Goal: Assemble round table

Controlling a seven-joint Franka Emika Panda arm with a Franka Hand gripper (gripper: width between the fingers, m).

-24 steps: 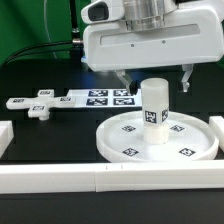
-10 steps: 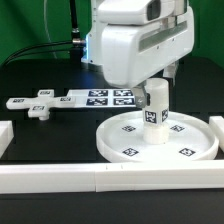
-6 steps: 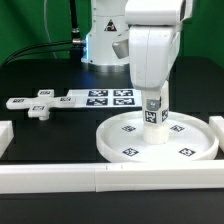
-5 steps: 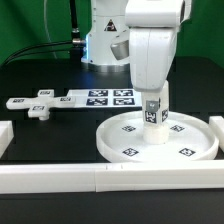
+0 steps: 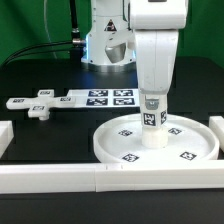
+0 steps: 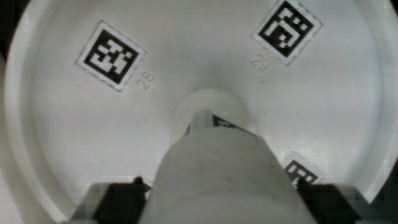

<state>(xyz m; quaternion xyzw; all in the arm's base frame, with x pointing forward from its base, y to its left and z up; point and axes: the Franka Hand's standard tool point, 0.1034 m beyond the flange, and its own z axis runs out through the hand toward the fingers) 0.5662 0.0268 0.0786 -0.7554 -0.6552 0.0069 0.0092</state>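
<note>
The large white rimmed disc (image 5: 108,150) lies flat on the black table, with tags on its face. The short white cylinder leg (image 5: 151,126) stands upright on its central hub. My gripper (image 5: 151,99) comes straight down over the leg's top and is shut on it. In the wrist view the leg (image 6: 222,150) runs between my two dark fingers (image 6: 125,200), which press on both of its sides, with the disc (image 6: 187,45) below. The small flat base piece (image 5: 38,108) lies apart at the exterior view's left.
The marker board (image 5: 103,98) lies behind the disc. Long white border rails run along the front (image 5: 90,178), the exterior view's left (image 5: 5,134) and its right (image 5: 218,122). The arm's base (image 5: 105,45) stands at the back.
My gripper came down over the leg's top and turned about the vertical, from broadside to narrow. In the last half second the disc shifted slightly toward the exterior view's left.
</note>
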